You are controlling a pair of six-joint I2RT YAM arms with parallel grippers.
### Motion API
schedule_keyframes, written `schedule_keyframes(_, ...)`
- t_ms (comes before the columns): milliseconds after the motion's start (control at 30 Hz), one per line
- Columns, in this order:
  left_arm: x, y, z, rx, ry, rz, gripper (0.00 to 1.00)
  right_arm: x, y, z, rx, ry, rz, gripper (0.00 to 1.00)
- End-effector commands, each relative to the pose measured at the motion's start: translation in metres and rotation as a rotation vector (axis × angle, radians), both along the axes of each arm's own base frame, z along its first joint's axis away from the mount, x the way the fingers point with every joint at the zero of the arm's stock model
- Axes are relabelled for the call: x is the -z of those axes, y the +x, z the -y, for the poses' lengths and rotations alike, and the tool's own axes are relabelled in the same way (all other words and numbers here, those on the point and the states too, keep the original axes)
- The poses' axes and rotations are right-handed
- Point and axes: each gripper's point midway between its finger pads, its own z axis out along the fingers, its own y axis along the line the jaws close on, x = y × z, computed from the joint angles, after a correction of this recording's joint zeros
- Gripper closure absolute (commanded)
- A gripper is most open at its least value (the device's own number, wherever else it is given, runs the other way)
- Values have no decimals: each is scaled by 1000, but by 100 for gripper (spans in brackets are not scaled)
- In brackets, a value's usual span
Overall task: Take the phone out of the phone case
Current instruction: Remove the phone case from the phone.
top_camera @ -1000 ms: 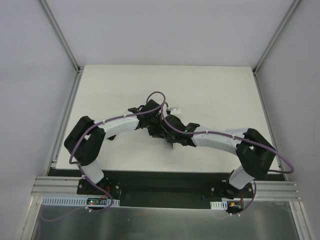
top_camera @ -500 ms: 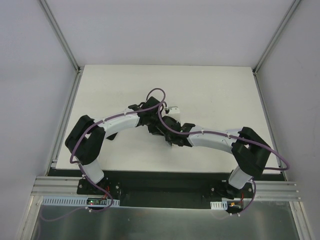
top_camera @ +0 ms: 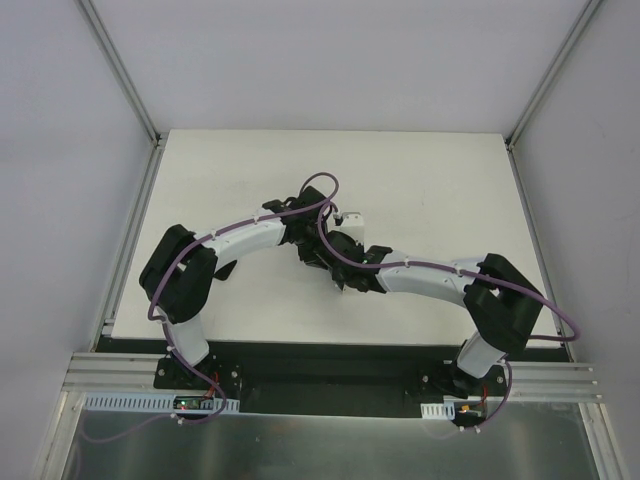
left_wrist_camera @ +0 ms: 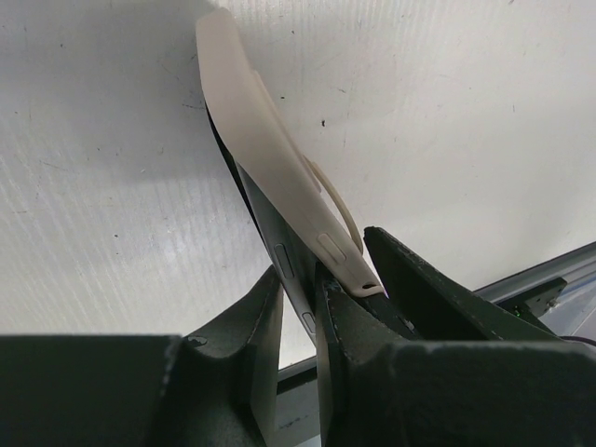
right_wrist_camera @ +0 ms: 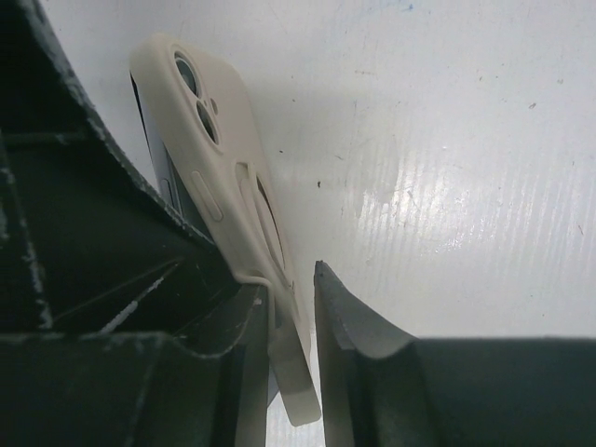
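1. Near the middle of the white table (top_camera: 450, 190), a little below centre of the overhead frame, both arms bend inward and their wrists meet over one small object.
2. Object: a dark phone (left_wrist_camera: 279, 251) sitting in a cream phone case (left_wrist_camera: 265, 149), held up on edge and tilted, not lying flat. Whether its far end touches the table I cannot tell.
3. Bottom centre of the left wrist view: the left gripper (left_wrist_camera: 298, 289) has its jaws nearly together, pinching the phone's dark side edge, the one with the buttons.
4. Same view: the case bows away from the phone along that edge. Its cream end lies over the outer face of one finger, outside the pinch.
5. Low centre of the right wrist view: the right gripper (right_wrist_camera: 291, 289) has its jaws part open, with a thin cream flap of the case hanging loose between them.
6. Upper left of that view: the back of the case faces the camera, two lenses showing through the camera cut-out (right_wrist_camera: 196, 93). A sliver of dark phone shows behind the case's left edge.
7. Overhead, the two grippers sit just beside each other.
8. Purple cables (top_camera: 325, 182) loop above the wrists, upper centre of the overhead frame.
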Motion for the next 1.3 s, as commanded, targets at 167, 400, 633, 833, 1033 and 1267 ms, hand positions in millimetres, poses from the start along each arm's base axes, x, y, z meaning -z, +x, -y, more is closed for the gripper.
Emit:
schedule_keyframes(167,7,-55,-53,39,227,-222,100,27,-5,107,6,-522,-18,77)
schedule_keyframes(400,11,-57,-52,41,222,-232,100,64,-20,99,-15,-475,-121,78)
schedule_keyframes(633,9,-51,-49,47,218,-219,100,76,-33,103,-8,-430,-171,78)
schedule_keyframes(833,5,-37,-43,76,232,-197,100,65,-42,106,-6,-380,-171,78)
schedule_keyframes(1033,-3,-25,-34,88,219,-174,100,64,-53,116,-14,-416,-218,79)
schedule_keyframes(1267,-4,-22,-30,96,213,-174,100,89,-77,120,-2,-442,-337,79)
